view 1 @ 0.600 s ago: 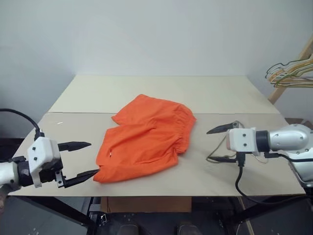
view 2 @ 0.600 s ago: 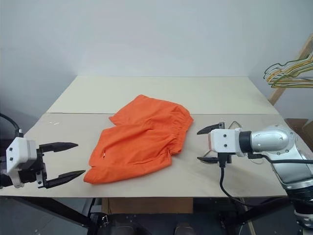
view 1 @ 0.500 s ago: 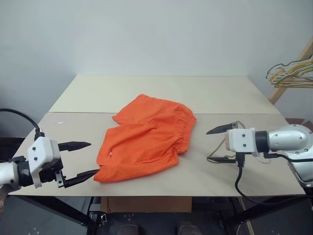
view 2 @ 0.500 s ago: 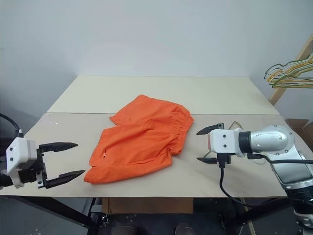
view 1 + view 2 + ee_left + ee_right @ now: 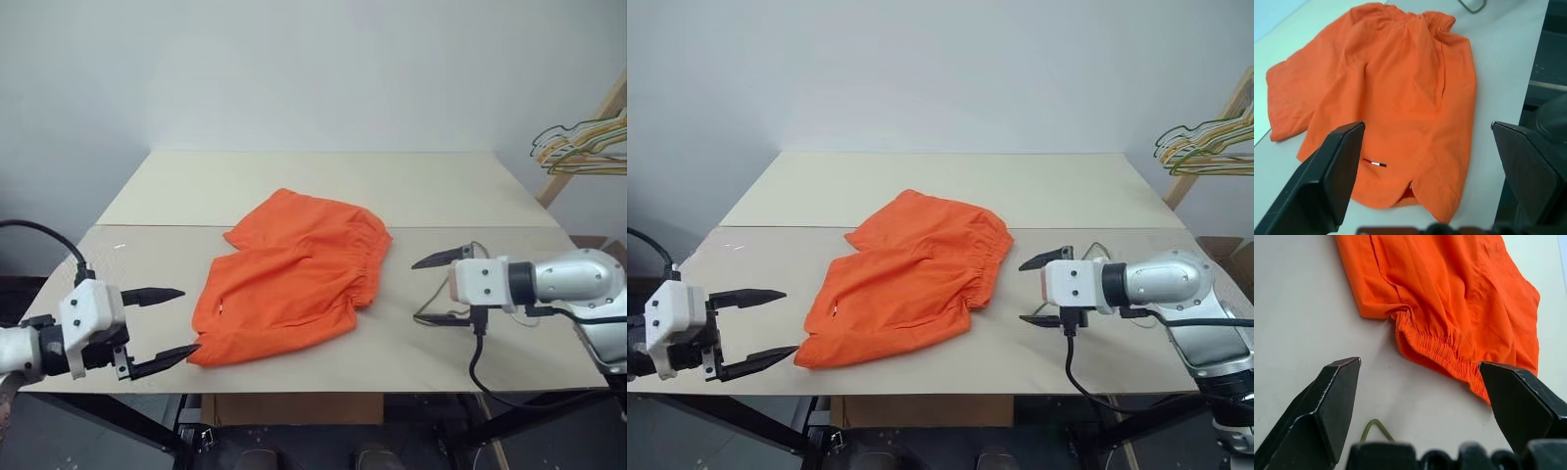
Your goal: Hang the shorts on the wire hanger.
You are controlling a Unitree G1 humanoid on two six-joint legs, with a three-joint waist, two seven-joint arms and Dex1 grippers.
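- Both hands empty. Left gripper (image 5: 165, 332) has its jaws spread wide and hovers by the near left table edge, just off the hem corner of the shorts (image 5: 294, 274).
- Right gripper (image 5: 436, 288) is spread just as wide, holding nothing, on the waistband side of the shorts and clear of the fabric.
- Shorts lie flat mid-table (image 5: 323, 181), waistband toward my right, leg openings toward my left.
- Wire hanger (image 5: 443, 311) lies on the table right under my right gripper; I only see parts of the olive wire, a rounded corner showing in the right wrist view (image 5: 1376, 427).
- Handling guess: shorts are light, limp cloth, no stiffness, will sag and bunch once lifted. Best pinch point is the gathered elastic waistband (image 5: 1437, 350): thicker, less slip.
- Hanger looks thin, light and springy; it may skate on the smooth board. I'd pinch a straight run of wire, not the hook.
- Bunch of coloured hangers (image 5: 580, 142) at far right is not my target.
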